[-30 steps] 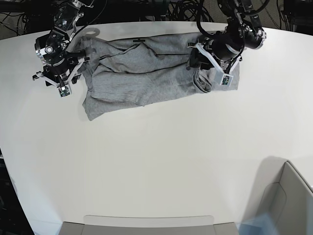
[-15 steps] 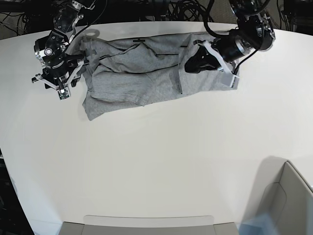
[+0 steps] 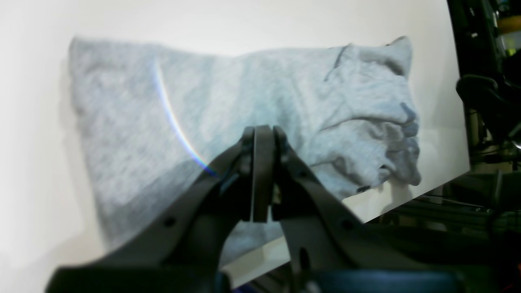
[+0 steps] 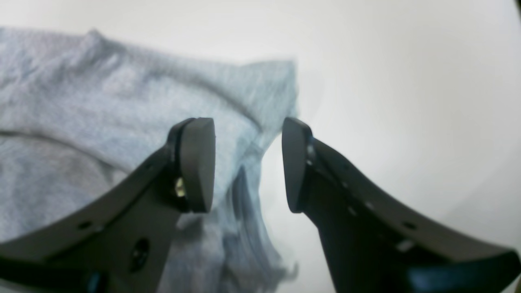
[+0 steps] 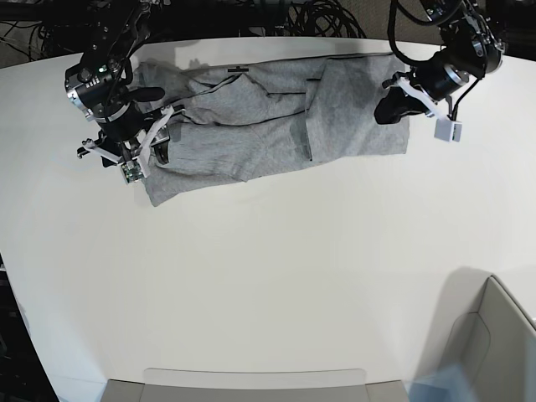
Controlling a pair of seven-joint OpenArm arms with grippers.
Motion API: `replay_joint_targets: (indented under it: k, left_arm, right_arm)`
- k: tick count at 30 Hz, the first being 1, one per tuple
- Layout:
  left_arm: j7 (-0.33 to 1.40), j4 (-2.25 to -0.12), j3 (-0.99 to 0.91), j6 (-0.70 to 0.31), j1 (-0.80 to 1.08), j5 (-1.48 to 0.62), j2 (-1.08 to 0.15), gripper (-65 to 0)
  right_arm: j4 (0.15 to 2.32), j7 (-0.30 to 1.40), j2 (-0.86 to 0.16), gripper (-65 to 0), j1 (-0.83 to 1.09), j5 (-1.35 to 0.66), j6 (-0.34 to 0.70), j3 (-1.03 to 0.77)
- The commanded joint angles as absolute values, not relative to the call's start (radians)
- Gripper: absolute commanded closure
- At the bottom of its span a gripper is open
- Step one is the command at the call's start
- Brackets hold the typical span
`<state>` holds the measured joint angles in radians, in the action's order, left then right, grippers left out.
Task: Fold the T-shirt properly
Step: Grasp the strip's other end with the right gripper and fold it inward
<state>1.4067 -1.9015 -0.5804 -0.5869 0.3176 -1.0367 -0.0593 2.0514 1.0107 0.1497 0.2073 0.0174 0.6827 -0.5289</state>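
Observation:
The grey T-shirt (image 5: 268,126) lies spread along the far side of the white table, plain side up, with creases and a fold near its middle. My left gripper (image 5: 388,107) hovers over the shirt's right end, and in the left wrist view this gripper (image 3: 262,136) is shut with no cloth showing between its fingers; the T-shirt (image 3: 228,114) lies beyond it, bunched at one end. My right gripper (image 5: 157,144) is at the shirt's left edge. In the right wrist view this gripper (image 4: 248,162) stands open, the T-shirt's (image 4: 101,118) rumpled edge beneath its fingers (image 4: 197,162).
A grey bin (image 5: 494,335) stands at the front right corner and a flat grey tray edge (image 5: 251,383) runs along the front. Dark cables (image 5: 318,17) crowd the space behind the table's far edge.
My left gripper has shut and moved right to the shirt's end, where the bunched cloth now lies flat. My right arm has shifted right and nearer, onto the shirt's left edge.

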Motion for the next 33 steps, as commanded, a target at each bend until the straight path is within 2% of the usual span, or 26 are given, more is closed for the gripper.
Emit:
replay_joint_targets:
  k: [1, 5, 9, 14, 22, 27, 33]
  left_arm:
    - [1.396, -1.911, -0.584, -0.585, 0.314, -1.059, -0.068, 0.0]
    - [1.396, -1.911, -0.584, -0.585, 0.318, -1.059, -0.068, 0.0]
    - [1.396, -1.911, -0.584, -0.585, 0.318, -1.059, -0.068, 0.0]
    - [1.396, -1.911, -0.582, -0.585, 0.318, -1.059, -0.068, 0.0]
    - [1.396, -1.911, -0.582, -0.585, 0.315, -1.059, -0.068, 0.0]
    - [1.396, -1.91, -0.579, -0.588, 0.312, -0.96, -0.062, 0.0]
    - [1.396, -1.91, -0.473, -0.593, 0.312, -0.854, -0.065, 0.0]
  right_arm:
    - [2.064, 1.058, 0.131, -27.2, 0.183, -0.027, 0.698, -0.562]
    - [2.014, 1.231, 0.094, -27.1, 0.125, -0.133, 0.698, -0.685]
    - [1.906, 1.244, 0.061, -27.1, 0.073, -0.16, 0.698, -0.776]
    - [1.71, 1.288, -0.004, -27.1, 0.027, -0.168, 0.698, -0.8]
    - [1.483, 1.288, -0.031, -27.1, 0.015, -0.185, 0.698, -0.789]
    - [1.455, 1.305, -0.045, -27.1, 0.061, -0.332, 0.698, -0.651]
    - [1.457, 1.346, -0.062, -27.1, 0.108, -0.498, 0.698, -0.533]
